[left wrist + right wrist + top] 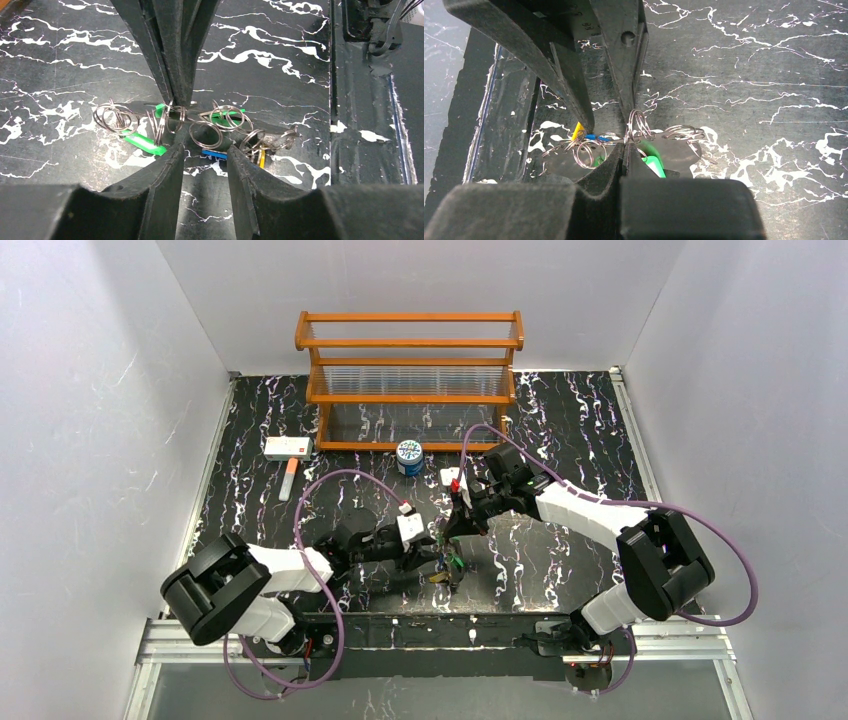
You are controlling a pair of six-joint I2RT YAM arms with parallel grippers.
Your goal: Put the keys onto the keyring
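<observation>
Several keys hang in one bunch (452,562) by metal split rings (222,117), between the two arms. I see a green key (145,143), a blue key (214,154) and a yellow key (261,159). The rings are linked to one another. My right gripper (625,146) is shut on a split ring that stands up, and holds the bunch just off the table. My left gripper (206,150) is open and empty. Its fingertips (176,150) stop just short of the blue key.
A wooden rack (410,380) stands at the back, with a blue-and-white can (409,456) in front of it. A white box with a red mark (288,447) lies at the back left. The metal rail (370,125) of the near edge runs close beside the bunch.
</observation>
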